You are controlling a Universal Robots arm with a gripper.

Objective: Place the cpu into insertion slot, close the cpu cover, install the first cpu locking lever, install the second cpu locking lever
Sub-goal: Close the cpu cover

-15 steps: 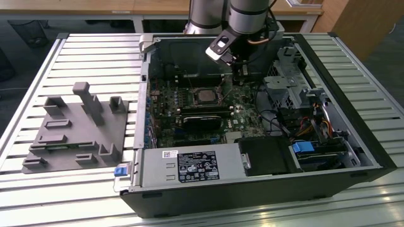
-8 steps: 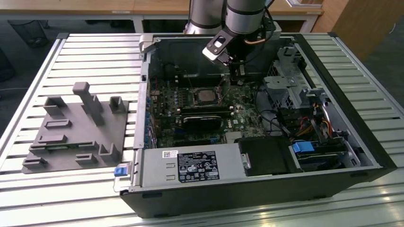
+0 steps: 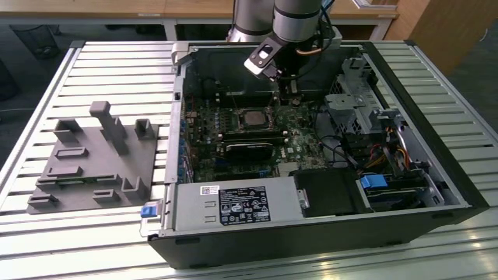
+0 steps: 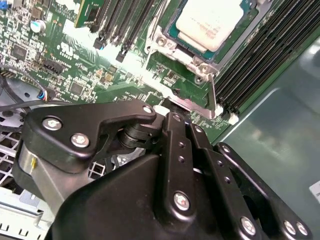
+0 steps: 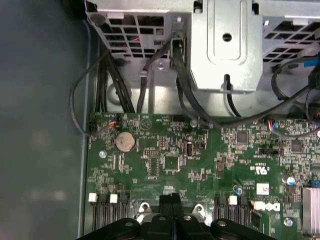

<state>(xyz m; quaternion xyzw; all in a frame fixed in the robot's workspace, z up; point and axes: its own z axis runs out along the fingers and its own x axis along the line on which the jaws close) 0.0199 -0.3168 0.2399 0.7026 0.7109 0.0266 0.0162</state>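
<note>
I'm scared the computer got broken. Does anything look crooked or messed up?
Nothing stands out. The cpu lies flat and straight inside the cpu cover, and the gripper is close beside it.

**Exterior view:** high, distant and oblique, looking down on the whole open computer case [image 3: 311, 239], with the motherboard [image 3: 204, 125] at its centre.
**First wrist view:** near, square-on to the motherboard [image 5: 200, 165], facing its edge beside the drive cage [image 5: 225, 45].
**Second wrist view:** nearest, slanting past the gripper [image 4: 184, 120] onto the motherboard around the cpu [image 4: 212, 22].
All three views share the motherboard.
</note>
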